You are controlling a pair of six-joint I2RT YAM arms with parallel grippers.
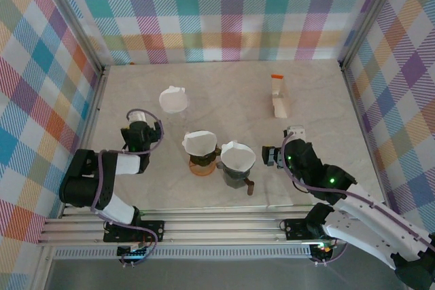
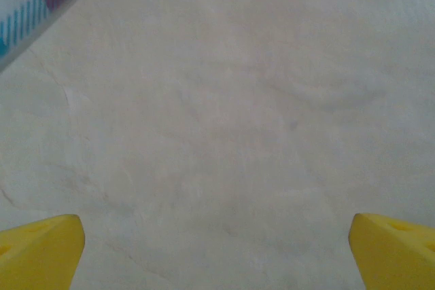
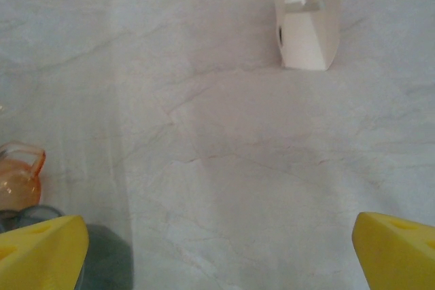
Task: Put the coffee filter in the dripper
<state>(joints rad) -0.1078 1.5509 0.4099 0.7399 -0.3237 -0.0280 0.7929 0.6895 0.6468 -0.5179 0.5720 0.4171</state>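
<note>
A white coffee filter [image 1: 172,99] stands on the table at the back left; whether a clear dripper holds it I cannot tell. A second filter [image 1: 199,142] sits in an orange dripper [image 1: 201,165] at centre. A third filter [image 1: 238,156] sits in a dark grey dripper [image 1: 236,177] beside it. My left gripper [image 1: 139,117] hovers left of them, open over bare table [image 2: 217,100], yellow fingertips [image 2: 41,252] wide apart around the left gripper [image 2: 217,256]. My right gripper [image 1: 293,132] stands open to the right of the grey dripper. The right gripper [image 3: 217,256] holds nothing; the orange dripper's handle [image 3: 22,174] shows at its left.
A white filter stand [image 1: 279,97] with an orange tip lies at the back right, and the same stand [image 3: 309,25] is ahead of the right gripper. Plaid walls enclose the table on three sides. Metal rails run along the near edge [image 1: 217,225].
</note>
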